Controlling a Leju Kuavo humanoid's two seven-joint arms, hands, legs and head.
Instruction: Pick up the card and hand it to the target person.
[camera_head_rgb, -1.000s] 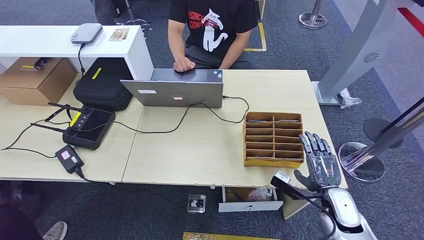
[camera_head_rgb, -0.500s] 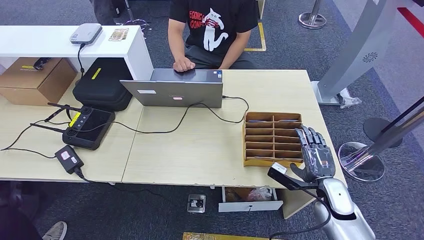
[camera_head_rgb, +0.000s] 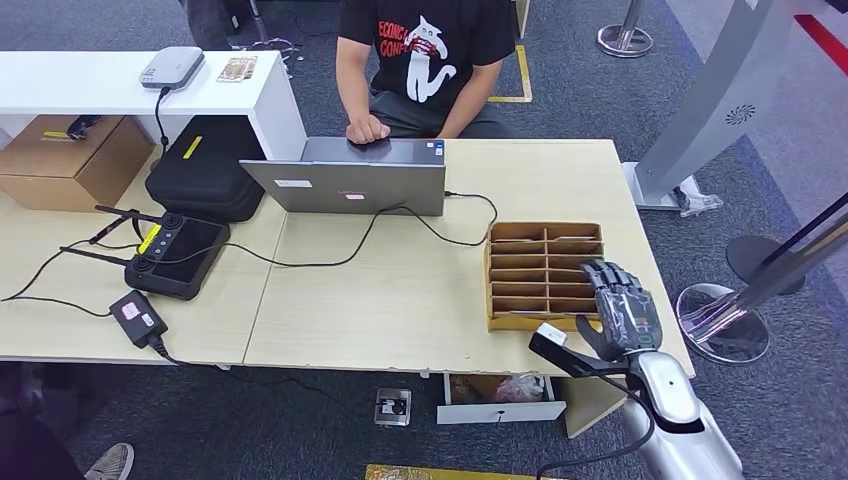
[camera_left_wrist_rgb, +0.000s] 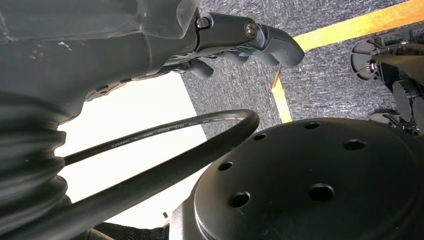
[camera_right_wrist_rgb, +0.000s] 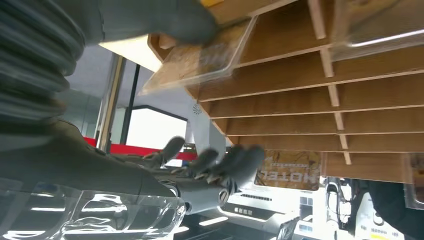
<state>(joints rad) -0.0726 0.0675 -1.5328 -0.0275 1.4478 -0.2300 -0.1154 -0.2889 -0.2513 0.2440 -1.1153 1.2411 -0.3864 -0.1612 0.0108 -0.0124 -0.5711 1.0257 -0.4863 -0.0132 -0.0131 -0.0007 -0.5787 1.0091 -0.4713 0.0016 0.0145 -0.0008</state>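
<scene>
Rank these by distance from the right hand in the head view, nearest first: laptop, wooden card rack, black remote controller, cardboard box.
1. Wooden card rack: right at the right hand, whose fingers reach over its near right corner.
2. Laptop: mid-table, in front of the seated person.
3. Black remote controller: on the left table.
4. Cardboard box: far left, under the white shelf.

At centre right of the head view a brown wooden card rack (camera_head_rgb: 545, 275) stands on a pale wood-grain table (camera_head_rgb: 400, 290), beside the dark grey right hand (camera_head_rgb: 622, 310) on its silver arm. The laptop (camera_head_rgb: 350, 180) is grey, and the person (camera_head_rgb: 430, 60) at the top wears a black T-shirt (red lettering, a white cat figure). At upper left sit a white shelf (camera_head_rgb: 100, 85), a black case (camera_head_rgb: 205, 170) and a tan cardboard box (camera_head_rgb: 70, 160); the carpet (camera_head_rgb: 580, 110) is blue-grey.
</scene>
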